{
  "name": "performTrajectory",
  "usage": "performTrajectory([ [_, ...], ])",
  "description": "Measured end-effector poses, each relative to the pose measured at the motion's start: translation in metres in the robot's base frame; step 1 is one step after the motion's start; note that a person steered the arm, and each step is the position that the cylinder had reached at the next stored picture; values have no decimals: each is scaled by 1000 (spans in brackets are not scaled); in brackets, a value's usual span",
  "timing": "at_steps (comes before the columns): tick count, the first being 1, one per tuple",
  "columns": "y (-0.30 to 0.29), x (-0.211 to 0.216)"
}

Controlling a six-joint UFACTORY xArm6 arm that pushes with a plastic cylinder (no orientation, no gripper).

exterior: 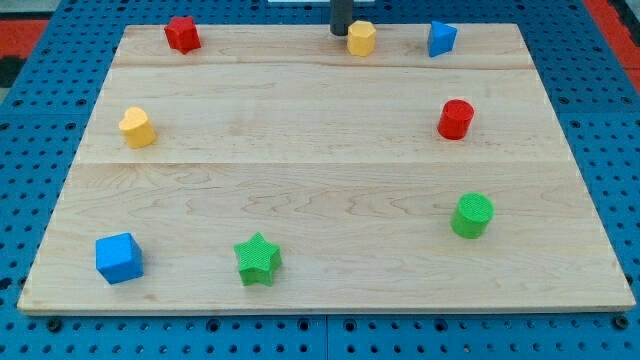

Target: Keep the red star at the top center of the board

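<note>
The red star [182,34] lies near the top edge of the wooden board [320,180], toward the view's top left. My tip [340,33] is at the top centre of the board, well to the right of the red star. It stands right beside the left side of a yellow hexagon block [361,38], touching or nearly touching it.
A blue triangular block [441,38] lies at the top right, a red cylinder [455,119] at the right, a green cylinder [472,215] at the lower right. A yellow heart [137,127] lies at the left, a blue cube [119,258] at the bottom left, a green star [258,259] at the bottom.
</note>
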State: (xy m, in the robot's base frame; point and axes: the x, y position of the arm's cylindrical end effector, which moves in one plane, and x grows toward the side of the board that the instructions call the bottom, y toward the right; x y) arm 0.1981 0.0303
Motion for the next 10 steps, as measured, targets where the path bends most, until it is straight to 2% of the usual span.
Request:
performTrajectory([
  [1, -25, -4],
  [2, -110, -6],
  [3, -108, 42],
  [4, -190, 93],
  [5, -301, 84],
  [6, -330, 32],
  [7, -320, 9],
  [8, -249, -6],
  [9, -212, 3],
  [10, -214, 18],
])
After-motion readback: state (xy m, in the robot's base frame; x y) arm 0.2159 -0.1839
